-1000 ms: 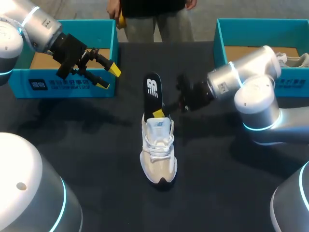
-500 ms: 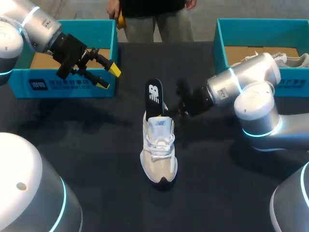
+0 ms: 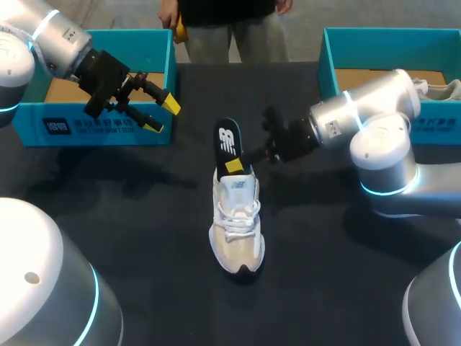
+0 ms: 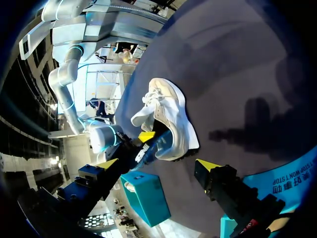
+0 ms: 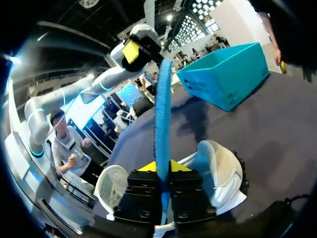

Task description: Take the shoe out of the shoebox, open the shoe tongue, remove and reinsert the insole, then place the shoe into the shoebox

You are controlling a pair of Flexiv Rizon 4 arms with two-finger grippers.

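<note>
1. Shoe [image 3: 236,231] stands on its sole on the dark worktop [image 3: 144,238], about midway between the two arms. It has a cream and beige upper, white laces, a white tongue and a dark tip at the toe.
2. Its long axis runs near to far, with the toe toward the robot and the heel toward the far edge.
3. The insole [image 3: 229,140] rises out of the shoe's opening at the heel end and leans away. Its upper face is black with a white mark, and it looks blue seen edge-on in the right wrist view.
4. The right gripper [image 3: 234,166] comes in from the right. Its jaws are closed on the insole, one yellow tip on each face, just above the shoe's collar.
5. Farther off to the left, the left gripper [image 3: 162,114] hangs above the worktop, just in front of the left shoebox [image 3: 101,126]. Its jaws are spread apart with nothing between them.
6. Both teal boxes sit at the far edge, well apart from the shoe. The right shoebox [image 3: 389,43] is behind the right arm.
</note>
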